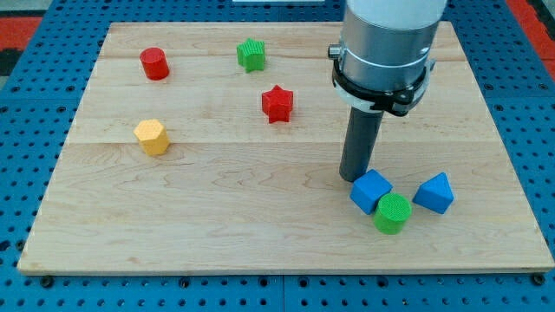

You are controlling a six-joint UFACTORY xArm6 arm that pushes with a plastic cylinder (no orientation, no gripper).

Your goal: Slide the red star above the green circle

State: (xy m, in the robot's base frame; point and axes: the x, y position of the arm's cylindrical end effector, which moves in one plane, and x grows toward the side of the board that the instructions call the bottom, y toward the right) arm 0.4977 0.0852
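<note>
Nearest the camera: the green circle [392,213], standing at the near right of the board [260,234]. A blue cube [371,191] touches it on its left-far side; a blue wedge-shaped block [434,192] sits just beside it on the right, apparently apart from it.

My tip [355,177] rests on the board just beside the blue cube's far-left corner; contact cannot be confirmed. The rod carries no fingers, so nothing is spread, pressed together or pinched.

The red star [277,103] lies left of and farther away than my tip, well apart from it, with bare board between. It is upright and untouched by any block.

Governing relation: the star must travel right and slightly nearer to finish on the far side of the green circle. My tip stands on the star's right-near side, which is the wrong face for that push. Judgement: the tip needs to go round to the star's left-far side first.

Risk, as judged: the blue cube occupies part of the ground just beyond the circle and may be struck on arrival.

Other items, far left: red cylinder [154,63], green star [251,55], yellow hexagon [151,137]. None obstruct.
</note>
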